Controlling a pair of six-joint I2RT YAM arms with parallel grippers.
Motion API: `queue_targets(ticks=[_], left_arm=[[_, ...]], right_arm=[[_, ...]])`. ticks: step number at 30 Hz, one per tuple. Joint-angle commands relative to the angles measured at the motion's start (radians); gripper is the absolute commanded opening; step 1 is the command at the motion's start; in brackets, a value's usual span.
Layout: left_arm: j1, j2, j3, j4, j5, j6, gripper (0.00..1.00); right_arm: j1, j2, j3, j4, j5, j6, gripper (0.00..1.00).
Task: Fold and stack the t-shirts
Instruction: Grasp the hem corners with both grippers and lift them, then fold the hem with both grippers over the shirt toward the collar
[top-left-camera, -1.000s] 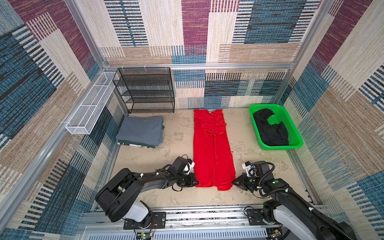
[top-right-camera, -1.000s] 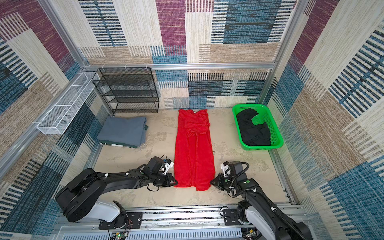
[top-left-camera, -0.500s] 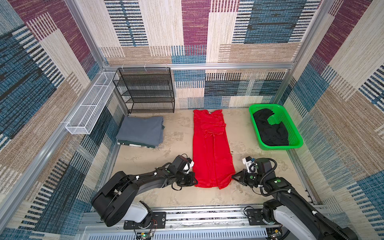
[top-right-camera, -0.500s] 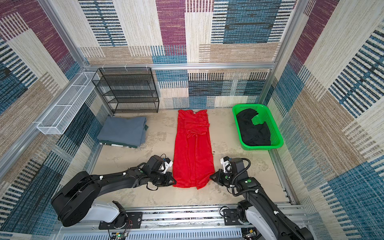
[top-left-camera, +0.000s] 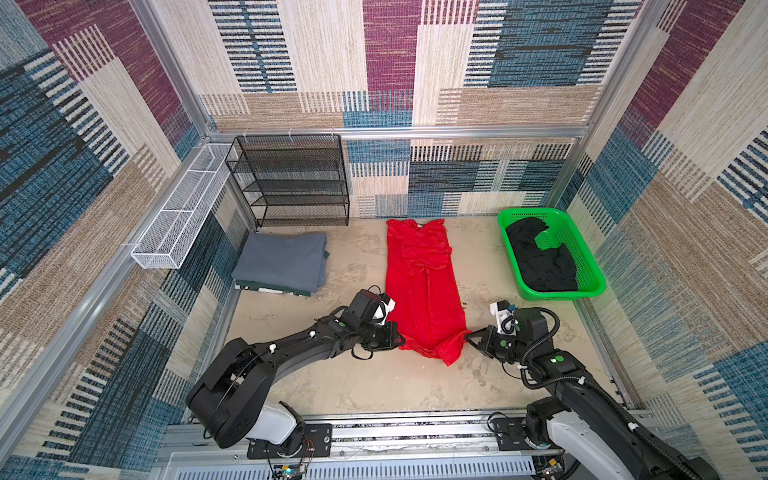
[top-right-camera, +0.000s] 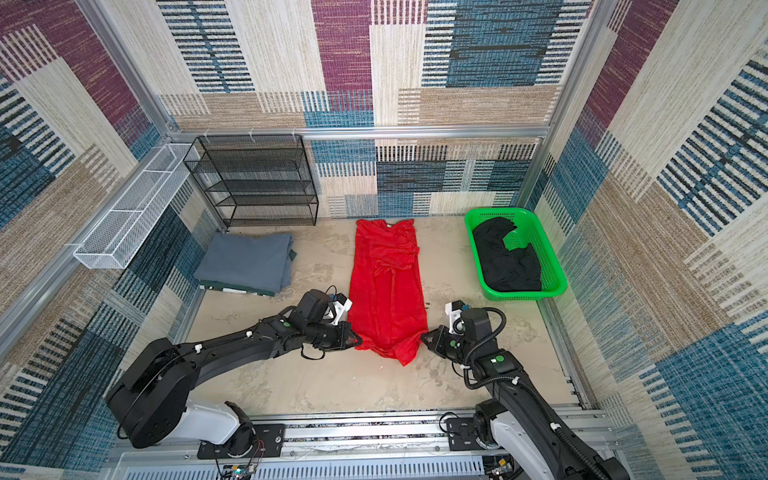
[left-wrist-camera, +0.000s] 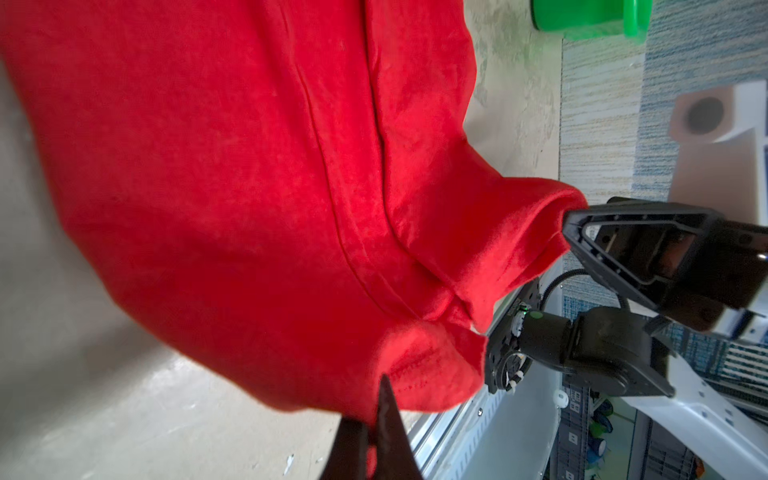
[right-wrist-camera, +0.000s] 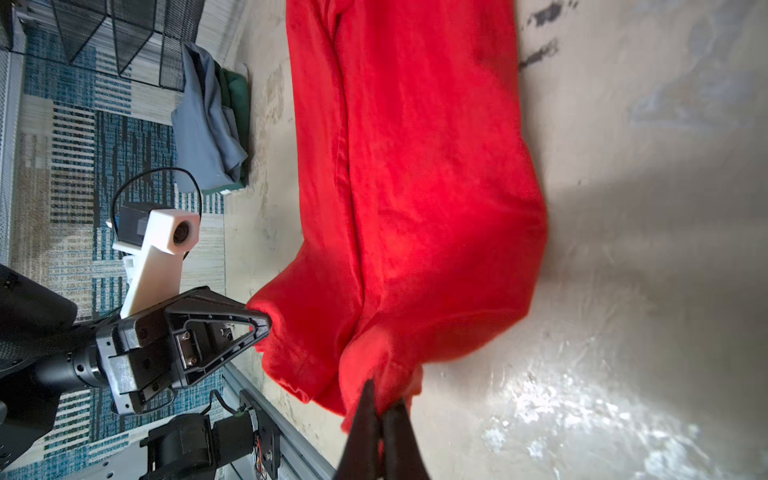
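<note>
The red t-shirt (top-left-camera: 422, 282) (top-right-camera: 386, 282) lies as a long narrow strip down the middle of the floor in both top views. My left gripper (top-left-camera: 400, 341) (left-wrist-camera: 376, 409) is shut on its near left hem corner. My right gripper (top-left-camera: 468, 336) (right-wrist-camera: 384, 399) is shut on its near right hem corner, and the hem sags between them, lifted off the floor. The slate grey t-shirt (top-left-camera: 282, 266) (right-wrist-camera: 208, 124) lies folded at the left, on top of a green cloth. The black t-shirt (top-left-camera: 540, 257) is crumpled inside the green basket (top-left-camera: 590, 266).
A black wire rack (top-left-camera: 291, 183) stands against the back wall. A white wire tray (top-left-camera: 178, 216) hangs on the left wall. Bare floor lies on both sides of the red shirt and in front of it. A metal rail (top-left-camera: 374, 432) runs along the near edge.
Both grippers have lifted the red shirt's near hem and drawn it away from the near edge. The hem now bunches and sags between them.
</note>
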Motion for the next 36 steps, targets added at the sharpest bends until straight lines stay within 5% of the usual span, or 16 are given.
queue_targets(ticks=[1, 17, 36], left_arm=[[0.021, 0.007, 0.050, -0.045, -0.010, 0.011, 0.00], [0.171, 0.055, 0.232, -0.165, 0.004, 0.111, 0.00], [0.254, 0.280, 0.454, -0.153, 0.036, 0.141, 0.00]], right_arm=[[0.000, 0.027, 0.021, 0.121, 0.041, 0.031, 0.00], [-0.003, 0.314, 0.270, 0.130, 0.102, -0.094, 0.00], [-0.077, 0.618, 0.481, 0.196, 0.087, -0.172, 0.00]])
